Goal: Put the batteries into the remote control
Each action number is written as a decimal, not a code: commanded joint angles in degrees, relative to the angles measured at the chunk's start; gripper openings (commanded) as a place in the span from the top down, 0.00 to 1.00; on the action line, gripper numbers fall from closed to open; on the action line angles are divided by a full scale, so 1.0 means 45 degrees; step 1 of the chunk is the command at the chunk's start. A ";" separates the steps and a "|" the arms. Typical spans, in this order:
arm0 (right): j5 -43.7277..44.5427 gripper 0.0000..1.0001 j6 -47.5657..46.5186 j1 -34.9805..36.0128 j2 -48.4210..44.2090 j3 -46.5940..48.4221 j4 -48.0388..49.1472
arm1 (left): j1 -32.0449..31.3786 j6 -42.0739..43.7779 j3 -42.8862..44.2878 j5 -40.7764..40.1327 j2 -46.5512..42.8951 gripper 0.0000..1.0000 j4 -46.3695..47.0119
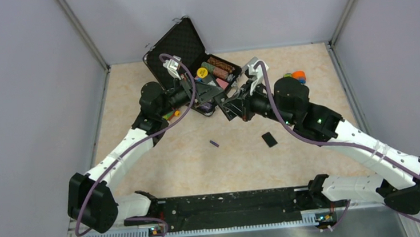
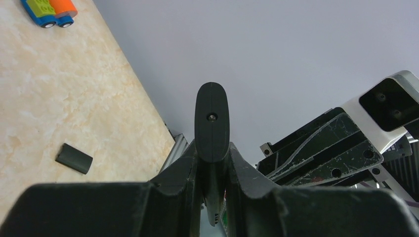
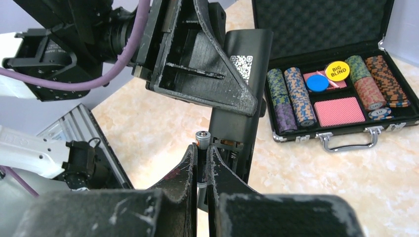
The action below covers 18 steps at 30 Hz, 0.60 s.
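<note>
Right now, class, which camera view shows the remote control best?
Right wrist: the remote control shows its QR-labelled back and open battery bay. Left wrist sees only its narrow end; top external hides it behind the arms.

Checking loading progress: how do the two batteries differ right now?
The purple battery lies on the table, touched by nothing; the other battery is pinched by the right gripper at the remote control's open compartment. The purple battery is in full view; only the other battery's metal tip shows. Both are small cylinders.

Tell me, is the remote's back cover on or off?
Off. The cover lies apart on the table; the remote's battery compartment is exposed.
</note>
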 commanded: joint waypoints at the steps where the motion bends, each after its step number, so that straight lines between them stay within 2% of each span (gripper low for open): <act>1: -0.0225 1.00 -0.0549 0.0199 0.0065 0.0263 -0.0260 | 0.0044 0.0022 0.0676 0.0010 -0.0150 1.00 0.0268; 18: -0.0177 1.00 -0.1130 0.0200 0.0168 -0.0315 -0.0415 | 0.0040 -0.0097 0.0800 0.0291 0.0009 1.00 0.0457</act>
